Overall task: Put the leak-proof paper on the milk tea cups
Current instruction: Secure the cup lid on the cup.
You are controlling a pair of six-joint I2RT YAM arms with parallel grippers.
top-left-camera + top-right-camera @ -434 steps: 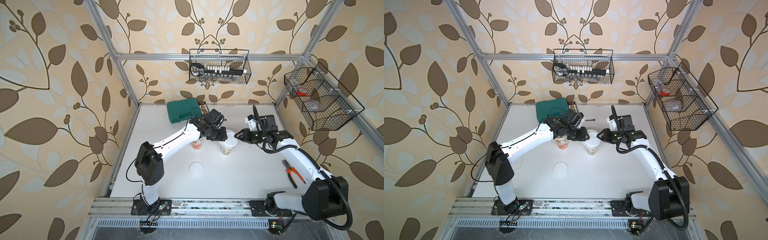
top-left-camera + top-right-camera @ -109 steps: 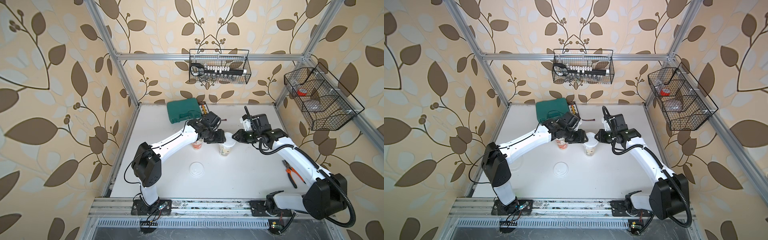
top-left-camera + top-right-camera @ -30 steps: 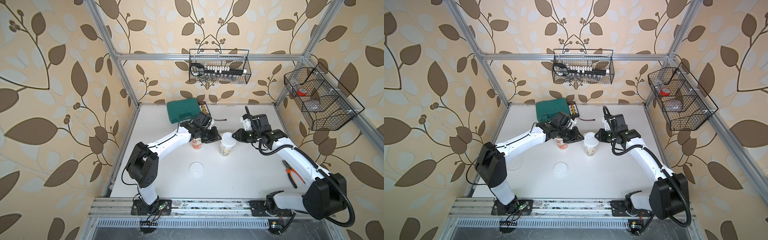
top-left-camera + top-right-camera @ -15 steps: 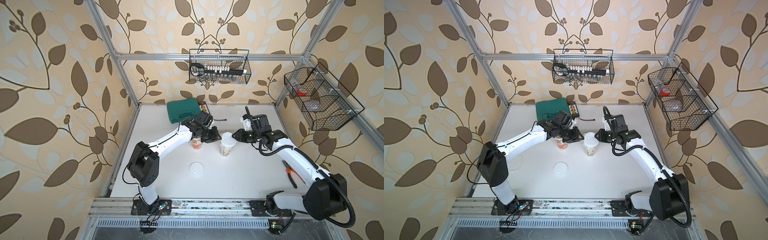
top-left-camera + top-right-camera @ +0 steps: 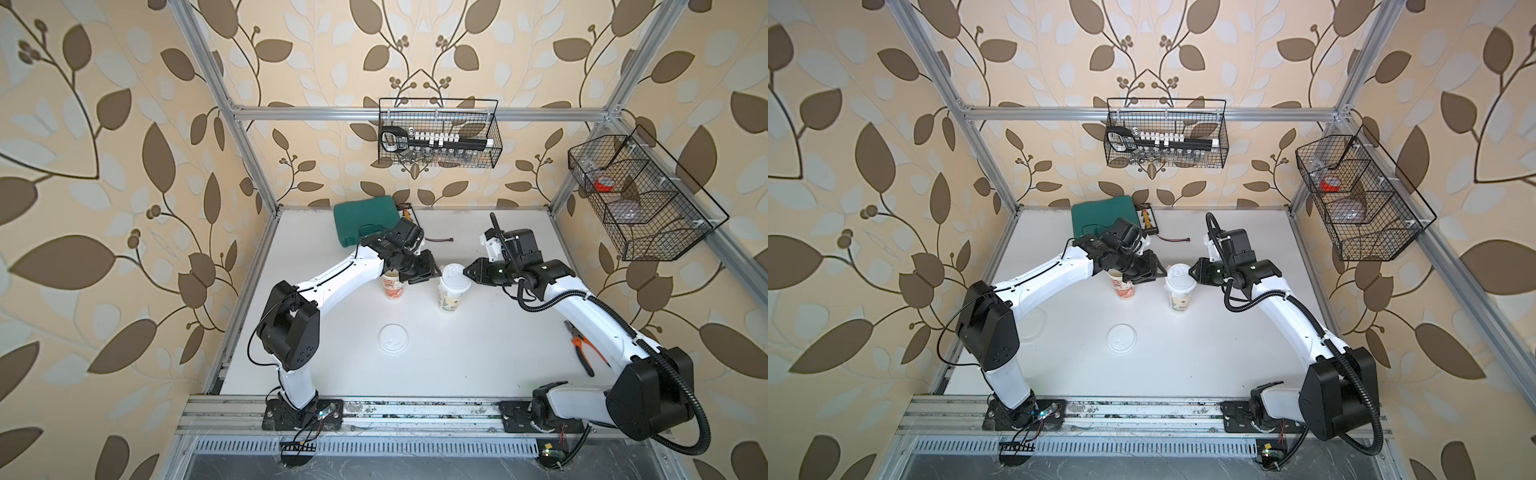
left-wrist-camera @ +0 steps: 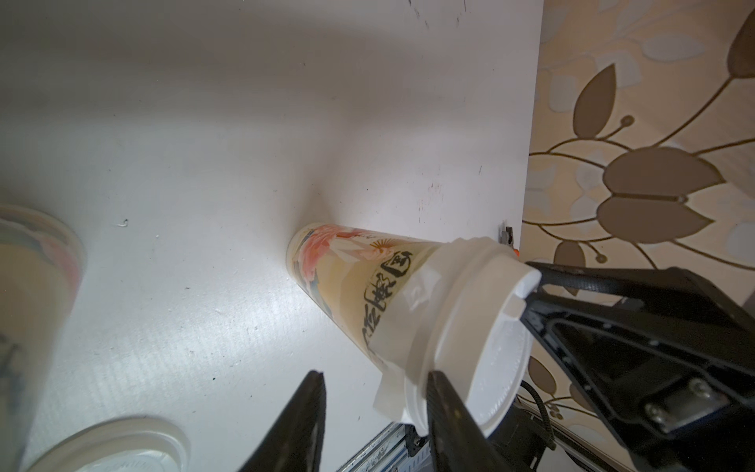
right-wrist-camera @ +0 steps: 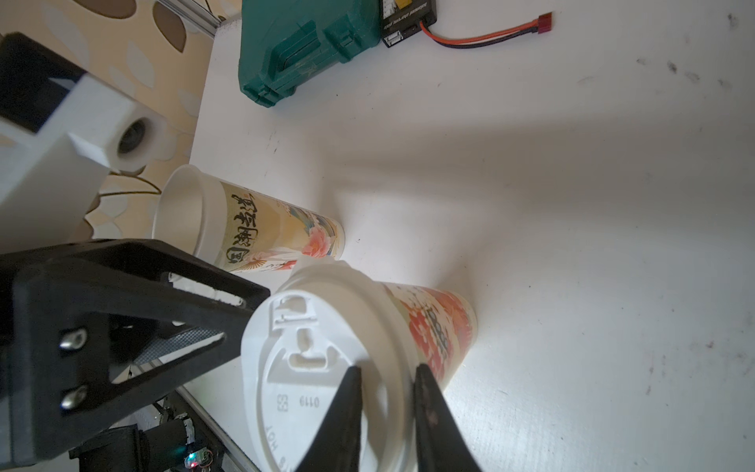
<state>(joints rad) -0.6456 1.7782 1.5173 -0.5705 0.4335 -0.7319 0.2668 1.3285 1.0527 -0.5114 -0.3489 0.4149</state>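
Two tall tapered paper cups stand upright on the bench [image 5: 478,332]. The lidded cup [image 5: 449,300], printed green-beige, stands between the two tools. The rim of its white lid [image 5: 454,275] sits between the tips of the right tool [image 5: 466,270], and the left tool [image 5: 432,272] is just beside the lid on the opposite side. The leak-proof paper [image 6: 413,295], a thin cloudy film, is caught under that lid, and its crinkled edge hangs down the cup's wall. The open cup [image 5: 393,287], printed red-orange with a cream inside, stands under the left tool's wrist, near the lidded cup but apart.
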